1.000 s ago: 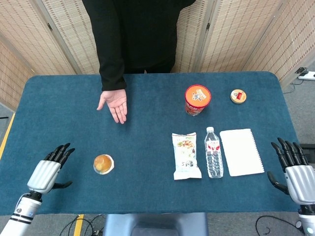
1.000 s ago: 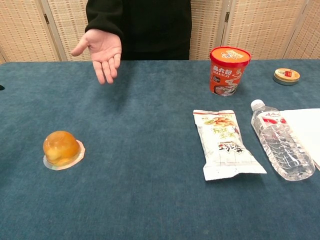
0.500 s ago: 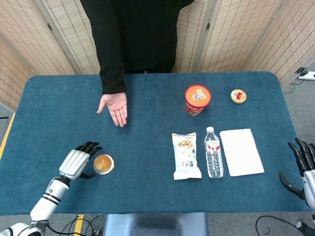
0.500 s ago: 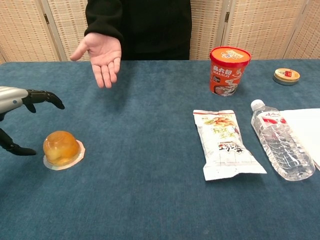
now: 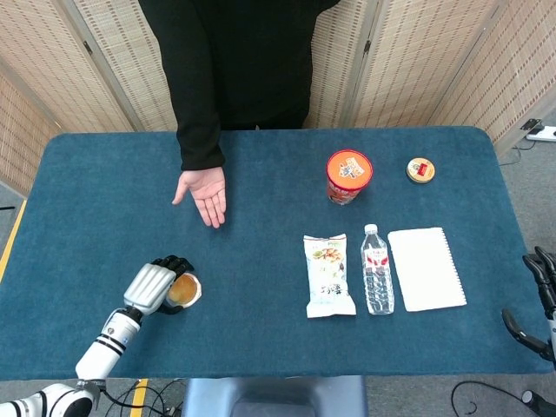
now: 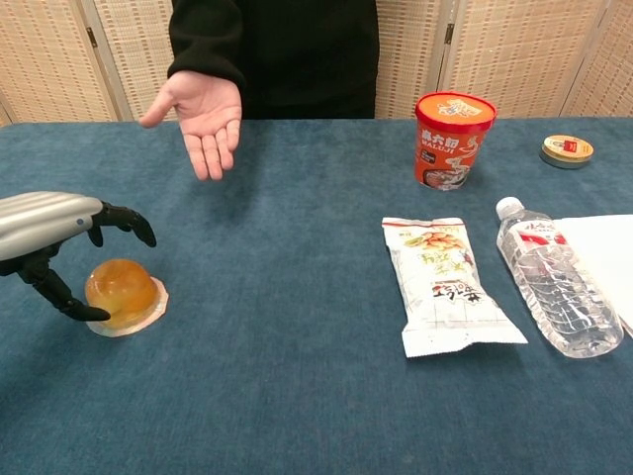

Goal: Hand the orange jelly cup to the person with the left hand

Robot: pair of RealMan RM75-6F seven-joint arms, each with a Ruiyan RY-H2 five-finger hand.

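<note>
The orange jelly cup (image 5: pixel 183 290) (image 6: pixel 122 293) sits dome-up on its white rim near the front left of the blue table (image 5: pixel 261 174). My left hand (image 5: pixel 155 285) (image 6: pixel 57 226) is cupped around its left side: the fingers arch over the top without touching, and the thumb reaches the rim low on the left. The cup still rests on the cloth. The person's hand (image 5: pixel 207 193) (image 6: pixel 203 114) is held out palm up, beyond the cup. Only the spread fingers of my right hand (image 5: pixel 543 300) show at the far right edge, holding nothing.
A red noodle cup (image 5: pixel 348 175) and a small round tin (image 5: pixel 420 169) stand at the back right. A snack packet (image 5: pixel 328 274), a water bottle (image 5: pixel 377 269) lying flat and a white spiral notebook lie side by side at the right.
My left hand moved right and closed in around the jelly cup, fingers now arching over it. My right hand drew back toward the right edge. The person's palm stayed out.
</note>
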